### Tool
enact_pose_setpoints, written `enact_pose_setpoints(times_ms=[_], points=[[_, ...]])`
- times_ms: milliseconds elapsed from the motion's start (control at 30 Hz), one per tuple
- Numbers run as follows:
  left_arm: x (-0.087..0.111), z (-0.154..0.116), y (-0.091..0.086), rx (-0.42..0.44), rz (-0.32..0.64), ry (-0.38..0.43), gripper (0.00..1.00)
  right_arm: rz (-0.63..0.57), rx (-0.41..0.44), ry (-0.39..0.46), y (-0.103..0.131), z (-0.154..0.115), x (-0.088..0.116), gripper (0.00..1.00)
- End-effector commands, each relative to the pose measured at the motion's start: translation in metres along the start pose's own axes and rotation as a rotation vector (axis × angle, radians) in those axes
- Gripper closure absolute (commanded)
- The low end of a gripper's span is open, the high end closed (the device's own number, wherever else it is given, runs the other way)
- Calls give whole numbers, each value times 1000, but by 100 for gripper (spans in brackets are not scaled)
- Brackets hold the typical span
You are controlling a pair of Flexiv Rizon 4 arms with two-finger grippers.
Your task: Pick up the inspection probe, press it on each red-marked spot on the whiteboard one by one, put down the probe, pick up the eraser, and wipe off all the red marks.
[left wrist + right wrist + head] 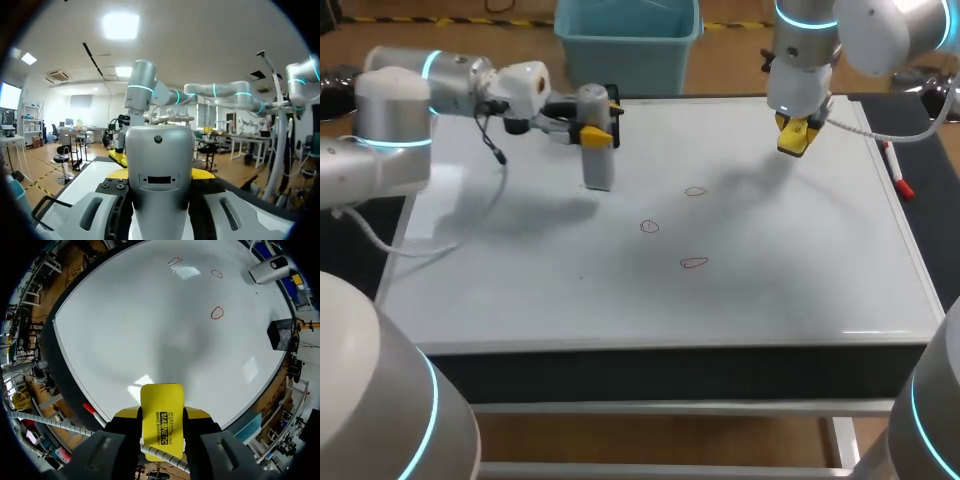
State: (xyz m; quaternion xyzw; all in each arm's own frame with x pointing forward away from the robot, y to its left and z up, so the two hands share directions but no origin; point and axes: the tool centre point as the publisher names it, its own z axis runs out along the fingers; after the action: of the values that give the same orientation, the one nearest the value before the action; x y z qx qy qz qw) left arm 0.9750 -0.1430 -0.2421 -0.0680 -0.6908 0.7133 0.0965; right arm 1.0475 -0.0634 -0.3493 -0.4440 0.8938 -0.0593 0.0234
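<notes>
while left fingers (593, 132) clamp the probe (597, 170) and right fingers (199, 415) the eraser (161, 416), a marker (897, 172) lies nearby.

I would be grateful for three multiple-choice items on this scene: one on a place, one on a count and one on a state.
1. Where does the red marker lie?
A. by the right edge of the whiteboard
B. among the red marks
C. at the whiteboard's left edge

2. How many red marks are on the whiteboard?
A. two
B. three
C. five

3. What is the state of the right gripper?
A. open and empty
B. shut on the yellow eraser
C. shut on the marker

Key: 1 A, the marker lies along the right edge in the head view. 2 B, three small red loops show near the middle. 3 B, the right wrist view shows both fingers against the eraser.
</notes>
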Motion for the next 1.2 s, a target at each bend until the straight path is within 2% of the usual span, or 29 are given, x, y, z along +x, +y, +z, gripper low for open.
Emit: enact_pose_setpoints(times_ms=[33,267,567,800,1200], points=[[8,-33,-15,-54,8,-100,100,-1,1,3,-1,-1,0,100],[-5,-84,-16,-82,11,-191,100,-1,1,3,-1,-1,0,100],[-13,-121,-18,-68,17,-248,100,-1,1,3,-1,-1,0,100],[-16,-138,-18,-55,20,-274,100,-1,1,3,-1,-1,0,100],[-18,-151,-23,-50,22,-288,100,-1,1,3,-1,-1,0,100]])
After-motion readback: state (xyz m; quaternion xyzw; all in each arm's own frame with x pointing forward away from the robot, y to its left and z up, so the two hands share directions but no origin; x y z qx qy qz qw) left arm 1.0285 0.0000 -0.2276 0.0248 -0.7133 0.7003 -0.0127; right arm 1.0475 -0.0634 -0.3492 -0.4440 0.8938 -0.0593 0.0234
